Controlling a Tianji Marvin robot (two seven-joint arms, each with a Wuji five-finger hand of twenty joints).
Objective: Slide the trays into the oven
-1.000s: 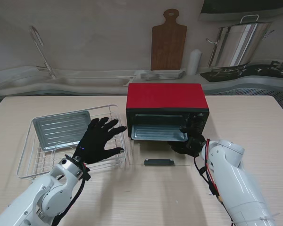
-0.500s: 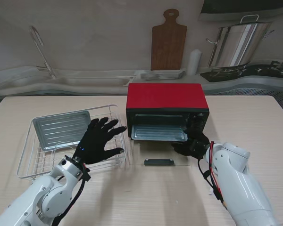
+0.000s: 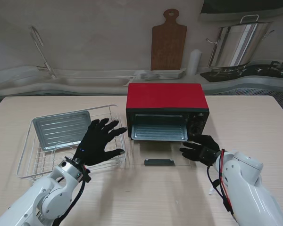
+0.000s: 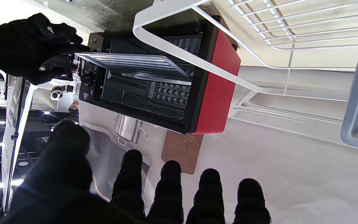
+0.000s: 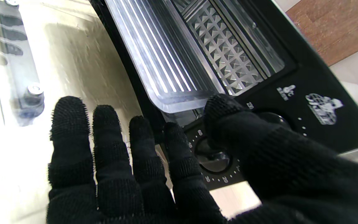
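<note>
Since a second ago, my right hand (image 3: pixel 201 149) had pulled back from the front of the oven (image 3: pixel 167 109) toward me, and the first tray's front edge had stayed about where it was. My right fingers (image 5: pixel 70 124) were spread and held nothing — they hung just in front of the dials, over the open glass door (image 3: pixel 159 153) lying flat on the counter (image 3: pixel 254 122).

That tray sat in the oven's mouth with its front lip sticking out a little.

The second tray (image 3: pixel 60 128) lay in the wire rack (image 3: pixel 29 159) to the left of the oven, with its long side running left to right. My left hand (image 3: pixel 99 140) was the near one — it hovered over the rack's right end, palm down, fingers (image 4: pixel 169 186) apart and holding nothing. The tray was just to the left of that hand and a little farther from me. I think that hand would have to reach left for it, then carry it right to the oven.
</note>
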